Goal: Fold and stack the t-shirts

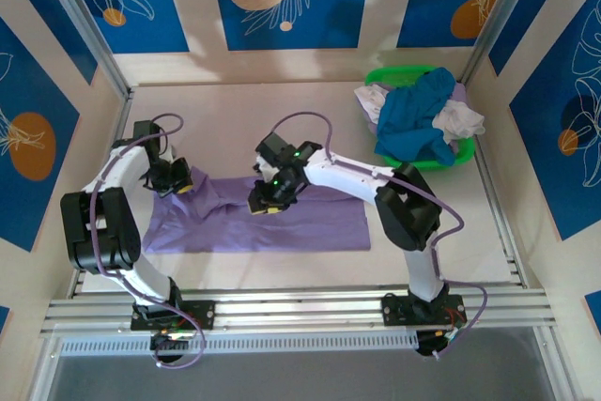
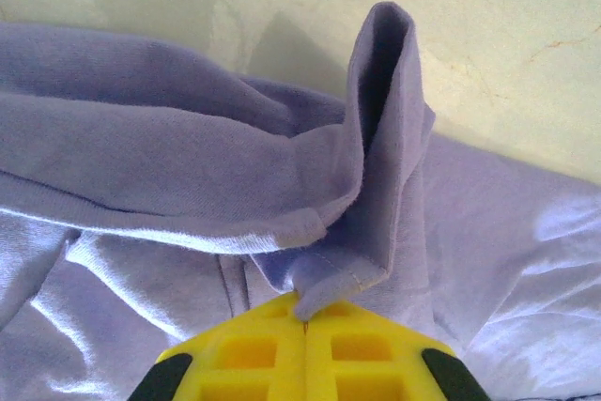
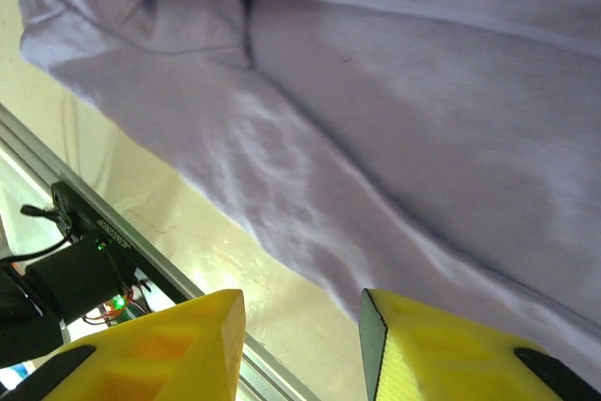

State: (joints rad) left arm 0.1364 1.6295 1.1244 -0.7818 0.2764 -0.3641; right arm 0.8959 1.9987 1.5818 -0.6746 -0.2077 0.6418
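L tool (image 2: 305, 326) pinched shut on a raised fold at the left edge of the purple shirt (image 1: 282, 223), which lies spread on the bench (image 1: 235, 129) betw. the arms. To fold clean: lift just enough to clear, carry edge across w/o dragging the rest. R tool (image 3: 300, 354) jaws apart, empty, over shirt's middle; could pin it. L arm doubled back, wrist angled down; R arm reaches left. Far right, other shirts (image 1: 418, 119) heaped in green basket (image 1: 394, 72)
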